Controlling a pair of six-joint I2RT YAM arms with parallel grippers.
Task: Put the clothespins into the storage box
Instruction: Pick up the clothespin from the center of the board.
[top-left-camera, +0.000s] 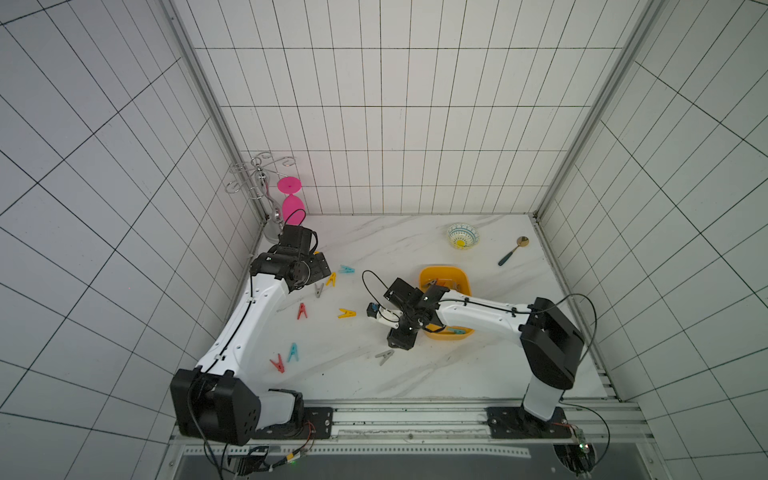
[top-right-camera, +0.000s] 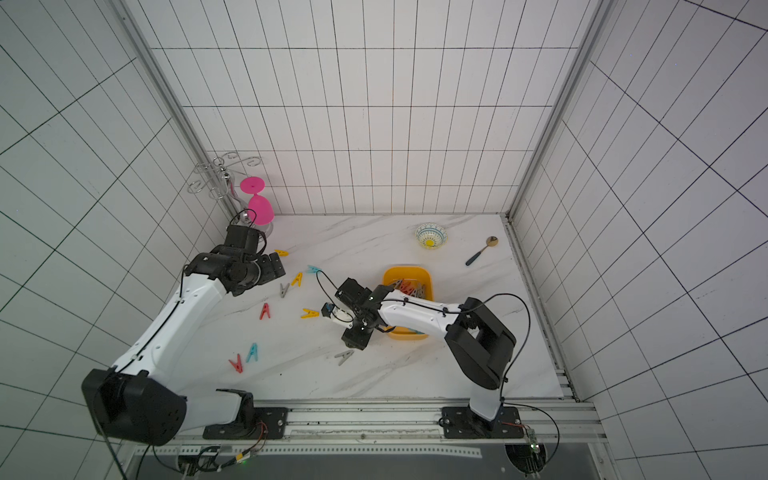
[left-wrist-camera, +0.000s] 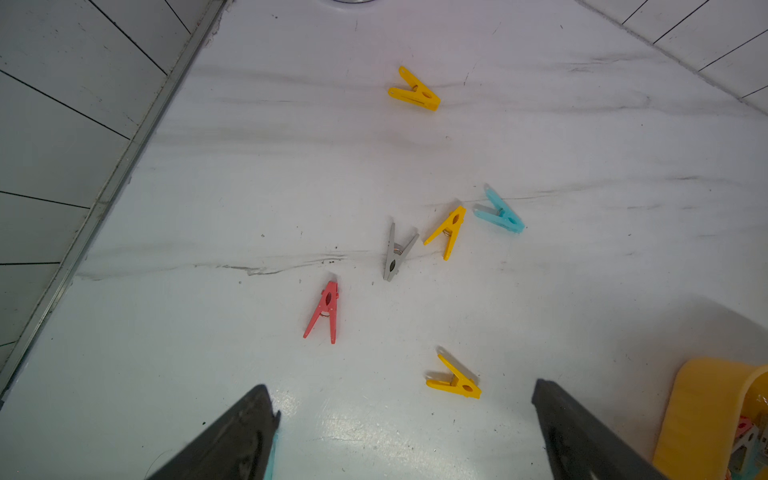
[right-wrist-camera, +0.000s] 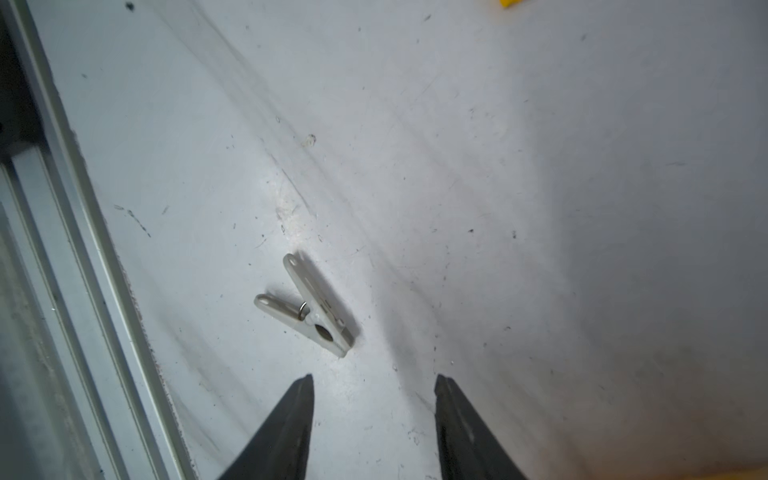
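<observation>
**Clothespins and storage box, with both arms over the table.** Several clothespins lie heaped in the storage box, a yellow tray right of the table's middle, partly covered by the right arm in both top views. The others lie loose on the white table to the box's left, flat and apart from one another, in red, yellow, teal and grey.

The right claw hangs just beside the box with its jaws partly open and empty. A grey clothespin lies just ahead of its fingertips, untouched.

The left claw is over the scattered pins toward the back left. Its jaws are spread wide and hold nothing.

A patterned bowl and a spoon lie at the back right. A pink glass hangs on a wire rack in the back-left corner.
</observation>
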